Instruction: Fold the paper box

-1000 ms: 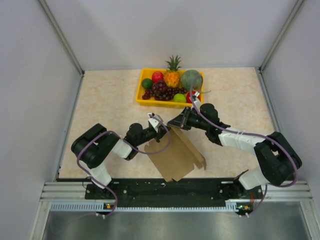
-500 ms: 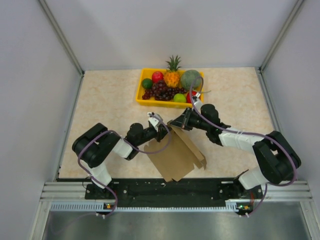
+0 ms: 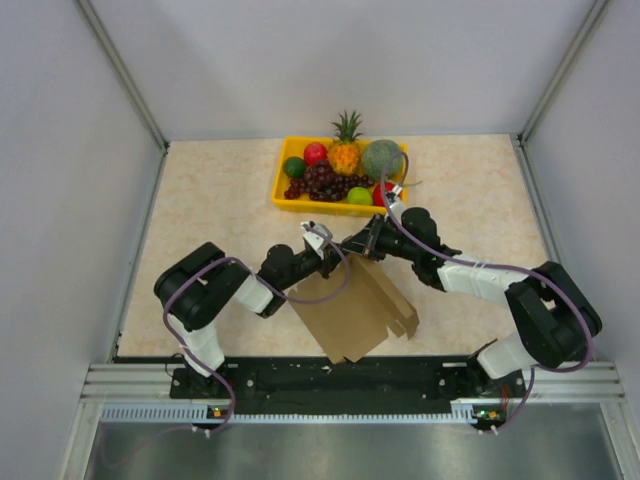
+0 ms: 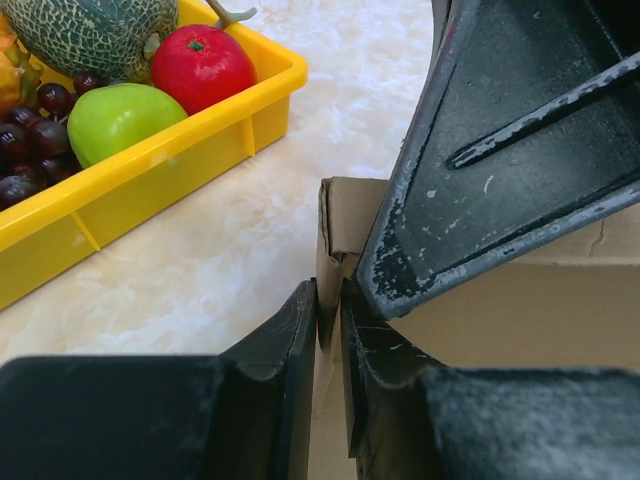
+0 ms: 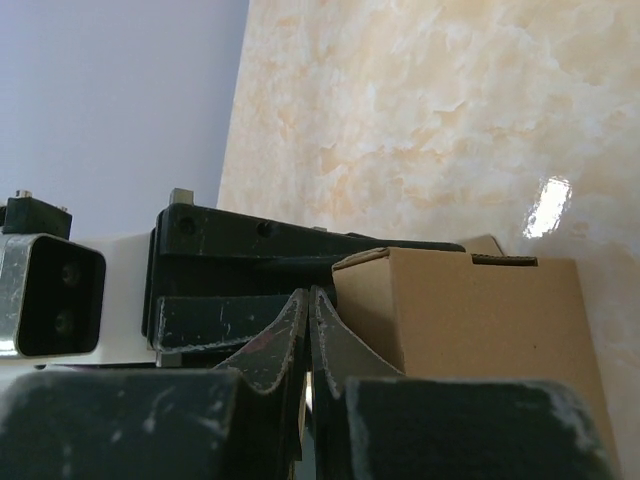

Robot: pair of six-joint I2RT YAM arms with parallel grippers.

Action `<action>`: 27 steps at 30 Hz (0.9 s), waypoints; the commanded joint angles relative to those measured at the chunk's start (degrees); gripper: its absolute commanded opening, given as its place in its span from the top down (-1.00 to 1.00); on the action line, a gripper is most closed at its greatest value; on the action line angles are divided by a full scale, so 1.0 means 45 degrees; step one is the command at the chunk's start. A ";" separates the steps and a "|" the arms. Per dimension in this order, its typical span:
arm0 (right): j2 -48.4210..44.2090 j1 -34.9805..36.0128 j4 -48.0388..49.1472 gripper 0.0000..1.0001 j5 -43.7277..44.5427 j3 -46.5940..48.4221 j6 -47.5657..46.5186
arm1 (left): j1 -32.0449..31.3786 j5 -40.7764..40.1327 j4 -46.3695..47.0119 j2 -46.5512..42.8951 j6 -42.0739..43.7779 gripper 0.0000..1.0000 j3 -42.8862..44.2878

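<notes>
The paper box (image 3: pixel 350 315) is a brown cardboard blank, partly folded, lying near the front of the table with one wall raised along its right side. My left gripper (image 3: pixel 337 260) reaches it from the left. In the left wrist view its jaws (image 4: pixel 328 292) stand close together with the upright cardboard edge (image 4: pixel 335 215) between them. My right gripper (image 3: pixel 352 246) comes from the right and meets the same far corner. Its jaws (image 5: pixel 309 293) are shut, tips beside the box wall (image 5: pixel 470 320). The right finger (image 4: pixel 500 150) lies across the cardboard. Whether it pinches any cardboard I cannot tell.
A yellow tray (image 3: pixel 283 203) of fruit stands at the back centre, just beyond both grippers; its near rim (image 4: pixel 200 150) is close to the left fingers. Grey walls enclose the table on three sides. Both arm bases sit at the near edge.
My left gripper has slid right along the box's far edge, closer to the right gripper, and its jaws have parted slightly. The box's right end shifted a little right.
</notes>
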 commanded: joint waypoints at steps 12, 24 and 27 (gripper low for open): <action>-0.3056 -0.0125 -0.6680 0.66 0.2053 0.1641 -0.4010 | -0.1180 -0.3321 0.2579 0.0856 0.1301 1.00 -0.0389; -0.5146 0.1080 -1.2548 -0.25 0.3419 0.3149 -1.1419 | -0.1200 -0.3555 0.3008 0.0699 0.1203 1.00 -0.1034; -0.5128 0.1612 -1.2490 -0.31 0.3871 0.2934 -1.1327 | -0.1200 -0.3634 0.3088 0.0699 0.1281 1.00 -0.1152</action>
